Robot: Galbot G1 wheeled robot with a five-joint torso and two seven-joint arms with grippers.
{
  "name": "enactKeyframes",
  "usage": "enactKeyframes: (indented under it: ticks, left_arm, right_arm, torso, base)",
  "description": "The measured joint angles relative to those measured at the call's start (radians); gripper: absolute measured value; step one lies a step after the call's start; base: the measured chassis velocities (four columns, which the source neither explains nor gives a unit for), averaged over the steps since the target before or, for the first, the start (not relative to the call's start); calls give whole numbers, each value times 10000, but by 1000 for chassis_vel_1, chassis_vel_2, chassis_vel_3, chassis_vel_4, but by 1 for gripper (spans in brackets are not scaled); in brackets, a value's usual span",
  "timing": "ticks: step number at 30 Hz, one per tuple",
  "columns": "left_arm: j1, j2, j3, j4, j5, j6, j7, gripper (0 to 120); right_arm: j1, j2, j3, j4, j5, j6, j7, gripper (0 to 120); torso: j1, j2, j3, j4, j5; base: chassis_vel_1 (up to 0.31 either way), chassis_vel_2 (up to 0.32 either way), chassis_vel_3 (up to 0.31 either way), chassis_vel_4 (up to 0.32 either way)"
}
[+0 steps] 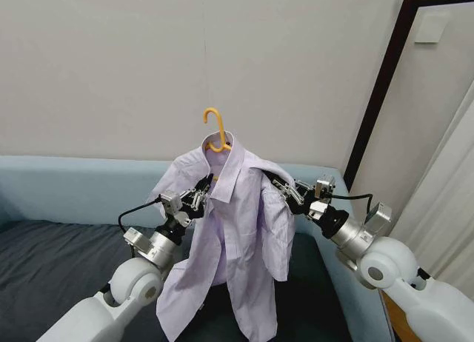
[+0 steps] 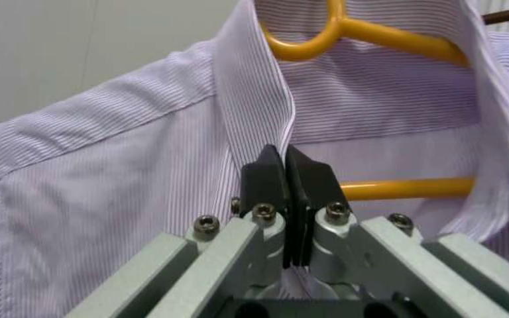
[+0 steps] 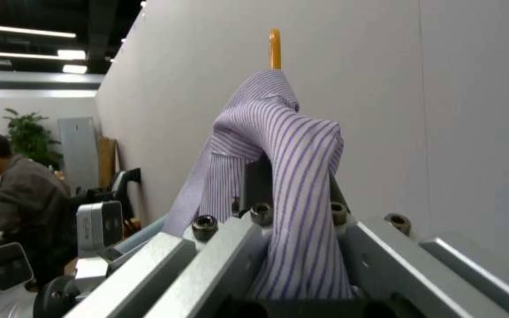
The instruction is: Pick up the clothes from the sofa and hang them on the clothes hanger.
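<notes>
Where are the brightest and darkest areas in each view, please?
Head view: soft, even light on wall and shirt; the sofa seat is darkest. Left wrist view: the left tool, shut on the shirt, is darkest. Right wrist view: bright ceiling strips in a dim room beyond the right tool.

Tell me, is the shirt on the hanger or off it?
On. The shirt drapes over the yellow hanger, hook poking above the collar; left claw and right claw pinch it.

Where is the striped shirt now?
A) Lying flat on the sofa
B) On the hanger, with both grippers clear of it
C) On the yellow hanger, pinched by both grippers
C: the shirt drapes over the yellow hanger, with the left gripper and right gripper both gripping its fabric.
</notes>
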Motion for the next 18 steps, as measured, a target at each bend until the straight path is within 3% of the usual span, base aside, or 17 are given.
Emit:
enactKeyframes:
  ticks: [5,14,18]
  left_arm:
    - [4,-3,-75,31,-11,-275,-84,9]
    - [1246,417,-1032,-500,109,-515,-337,46]
    - [1544,464,-1436,-502,183,-638,-531,55]
  right_arm:
    - [61,-55,154,82,70,57,254,0]
    - [81,-199,1111,443,-52,64,1691,0]
    - [-55,-288,1642,689,-113,-216,2484,0]
  torso:
    - [0,0,0,-1,0]
    - [0,0,-1,2,0]
    - [0,1,-1,0,1]
  base:
    - [0,0,0,0]
    - [0,0,0,0]
    - [0,0,0,0]
